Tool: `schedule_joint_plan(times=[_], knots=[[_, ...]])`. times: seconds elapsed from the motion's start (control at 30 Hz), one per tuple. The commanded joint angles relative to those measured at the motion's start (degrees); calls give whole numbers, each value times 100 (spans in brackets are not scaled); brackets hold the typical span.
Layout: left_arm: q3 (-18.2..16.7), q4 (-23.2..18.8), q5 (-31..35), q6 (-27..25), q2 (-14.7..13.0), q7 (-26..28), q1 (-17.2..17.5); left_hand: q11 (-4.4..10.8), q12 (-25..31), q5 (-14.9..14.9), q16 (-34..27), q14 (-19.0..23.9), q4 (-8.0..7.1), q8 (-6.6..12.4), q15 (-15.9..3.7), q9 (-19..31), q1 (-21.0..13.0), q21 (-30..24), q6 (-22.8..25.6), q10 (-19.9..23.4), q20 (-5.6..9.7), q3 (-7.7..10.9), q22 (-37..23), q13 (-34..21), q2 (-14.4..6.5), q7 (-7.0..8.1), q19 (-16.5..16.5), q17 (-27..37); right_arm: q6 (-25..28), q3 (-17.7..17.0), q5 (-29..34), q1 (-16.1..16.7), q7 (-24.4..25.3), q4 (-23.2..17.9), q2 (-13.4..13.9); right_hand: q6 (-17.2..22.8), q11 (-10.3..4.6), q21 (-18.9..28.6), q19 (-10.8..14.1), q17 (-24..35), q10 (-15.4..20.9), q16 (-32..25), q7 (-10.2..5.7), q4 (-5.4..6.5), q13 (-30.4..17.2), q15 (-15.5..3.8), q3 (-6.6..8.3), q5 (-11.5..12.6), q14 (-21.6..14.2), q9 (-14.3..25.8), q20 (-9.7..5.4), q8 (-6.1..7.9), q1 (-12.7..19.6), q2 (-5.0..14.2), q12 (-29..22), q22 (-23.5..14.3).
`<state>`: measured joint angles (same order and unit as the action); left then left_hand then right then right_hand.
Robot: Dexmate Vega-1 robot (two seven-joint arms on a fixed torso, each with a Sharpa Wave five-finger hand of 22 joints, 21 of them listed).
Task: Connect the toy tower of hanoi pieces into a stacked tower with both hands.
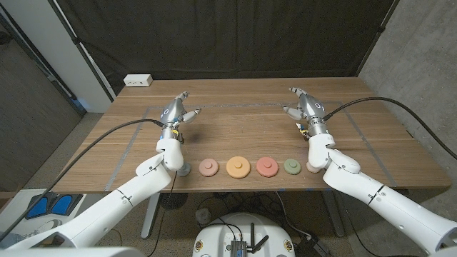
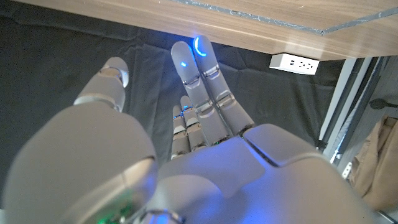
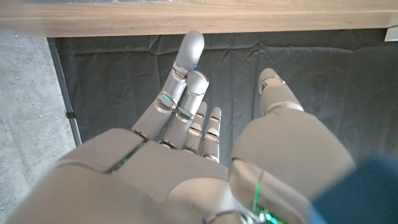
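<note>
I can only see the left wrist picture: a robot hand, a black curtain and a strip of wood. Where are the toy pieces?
Observer: In the head view they lie in a row near the front edge of the table, from a grey disc at the robot's left to a pale pink disc towards its right.
Operator: Is the other hand holding one?
Observer: No. The right hand is beyond the row, fingers apart, holding nothing.
Operator: Anything stacked yet?
Observer: No. The orange disc and its neighbours each lie apart on the wood.
</note>
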<state>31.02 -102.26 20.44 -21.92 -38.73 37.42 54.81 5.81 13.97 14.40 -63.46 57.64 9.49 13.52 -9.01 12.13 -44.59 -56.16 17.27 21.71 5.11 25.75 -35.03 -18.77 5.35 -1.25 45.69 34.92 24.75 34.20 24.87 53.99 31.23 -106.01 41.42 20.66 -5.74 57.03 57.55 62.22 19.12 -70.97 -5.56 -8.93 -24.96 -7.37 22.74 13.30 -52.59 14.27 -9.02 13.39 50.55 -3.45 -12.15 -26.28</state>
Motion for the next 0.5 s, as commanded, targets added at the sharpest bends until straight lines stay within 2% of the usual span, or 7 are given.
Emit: schedule_joint_plan(times=[0.03,0.17,0.23,0.33,0.5], knots=[[30,-516,104,-467,-372,-616,56,-33,28,-8,-86,77,-3,38,-341,14,-87,-77,165,137,404,-41,1,-26,-47,-42,24,-8,760,30,15,60,-663,-496,78,17,-5,34,-36,-44,-7,29,-37,-13,-32,-517,-19,-1,53,12,-322,15,41,29,-3,11],[0,-630,82,-529,-479,-765,88,-30,26,-5,-106,80,0,38,-341,15,-109,-96,175,148,407,-56,8,-34,-61,-51,24,-19,1030,92,27,-11,-839,-595,68,-2,-31,49,-67,-59,55,7,39,-25,-71,-517,-45,14,51,21,-321,6,90,46,-41,48],[-82,-668,-14,-469,-518,-792,137,-44,56,1,-131,75,1,73,-342,22,-143,-129,271,249,411,-75,20,-48,-90,-32,31,-42,1150,133,43,-67,-954,-650,92,60,-24,63,-77,-87,78,8,105,-24,-100,-515,-71,19,65,36,-320,37,103,52,-58,71],[-97,-830,-22,-656,-655,-1041,129,-3,93,4,-206,131,-1,114,-342,34,-169,-185,377,372,441,-107,35,-69,-114,-33,89,-33,1374,206,38,-175,-1232,-761,152,107,17,94,-93,-146,108,5,236,-21,-157,-516,-123,30,85,68,-321,65,128,63,-80,117],[-53,-1038,-15,-903,-869,-1472,62,-14,98,7,-234,147,0,126,-343,43,-184,-208,405,403,461,-125,44,-81,-123,-20,97,-42,1592,177,-316,-294,-1717,-875,182,-43,59,129,-144,-181,70,-4,307,-8,-214,-514,-160,47,103,80,-315,7,146,100,-73,133]])
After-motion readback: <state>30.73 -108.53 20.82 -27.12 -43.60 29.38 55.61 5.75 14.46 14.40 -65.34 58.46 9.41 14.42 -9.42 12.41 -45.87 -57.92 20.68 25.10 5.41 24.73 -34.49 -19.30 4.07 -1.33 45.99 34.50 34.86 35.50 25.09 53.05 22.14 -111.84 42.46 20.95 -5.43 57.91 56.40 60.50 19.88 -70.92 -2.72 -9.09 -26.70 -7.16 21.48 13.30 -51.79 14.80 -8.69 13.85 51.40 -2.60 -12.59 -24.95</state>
